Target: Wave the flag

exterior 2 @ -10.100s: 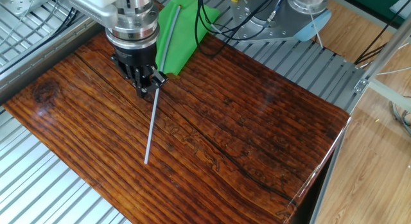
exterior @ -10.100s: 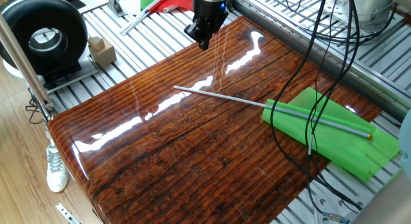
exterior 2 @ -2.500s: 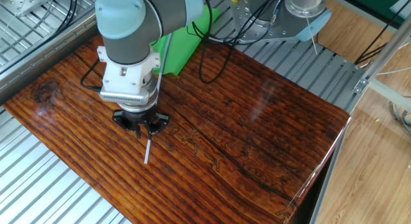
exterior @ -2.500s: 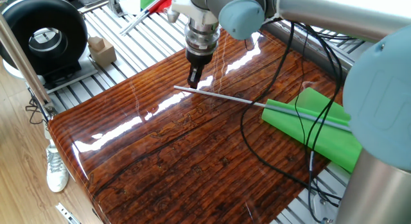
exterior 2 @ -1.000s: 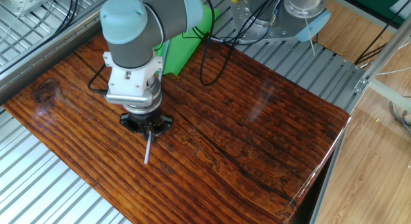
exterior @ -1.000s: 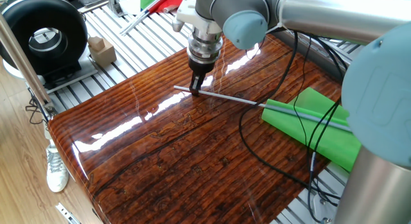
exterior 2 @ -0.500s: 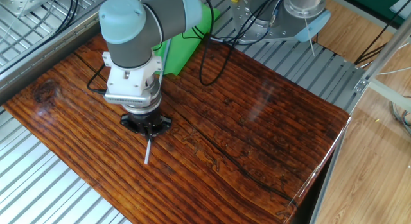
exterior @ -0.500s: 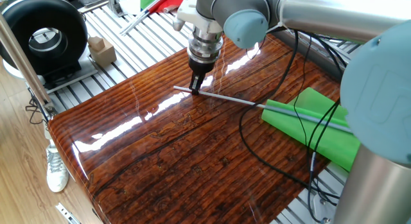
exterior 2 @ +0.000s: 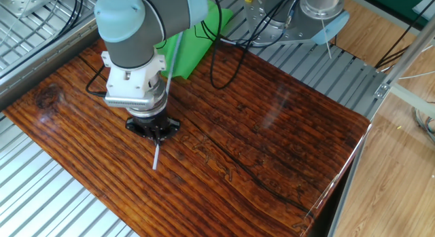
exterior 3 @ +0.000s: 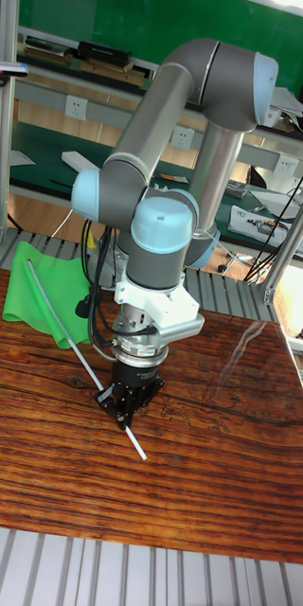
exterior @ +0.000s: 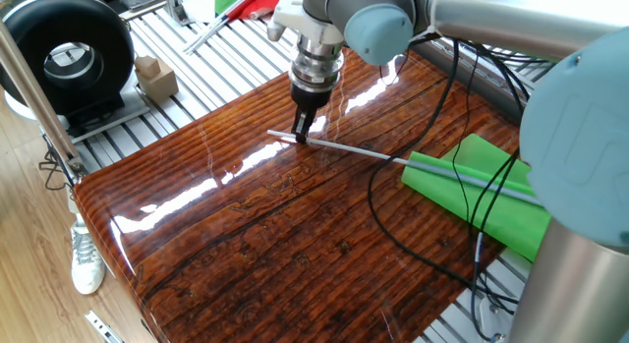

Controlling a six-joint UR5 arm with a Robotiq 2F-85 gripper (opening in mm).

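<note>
Scanning one fixed view from the left: a black round device (exterior: 67, 56) sits on the slatted metal surface, its left edge cut off by the frame. Just right of it, a small wooden block (exterior: 155, 77). Below, on the floor, a white shoe (exterior: 86, 253), partly hidden by the table edge. At the top edge, a red-and-green cloth (exterior: 239, 1) is cropped; only its lower part shows.

Centre: the gripper (exterior: 302, 135) points straight down at the glossy wooden tabletop (exterior: 295, 235), its tips at the bare end of the flag (exterior: 486, 196). The fingers sit either side of the thin grey rod and appear closed on it, though the contact is small and glare from the varnish blurs it. Only a short stub of rod sticks out past the gripper.

Right: the rod runs along the board to the green cloth, which lies flat at the table's far corner. The robot's own grey arm body fills the right edge and hides the cloth's end and the rod's tip. Black cables (exterior: 462, 146) hang across the cloth.

In the other fixed view, the gripper (exterior 2: 155, 134) and wrist cover most of the rod; 1 short piece shows below the fingers, and the green cloth (exterior 2: 194, 34) peeks out behind the arm.

In the tall fixed view, the rod rises to the left from the gripper (exterior 3: 125, 408) toward the cloth (exterior 3: 45, 284), and that end lies down on it. The fingertips are dark against dark wood and hard to separate.
</note>
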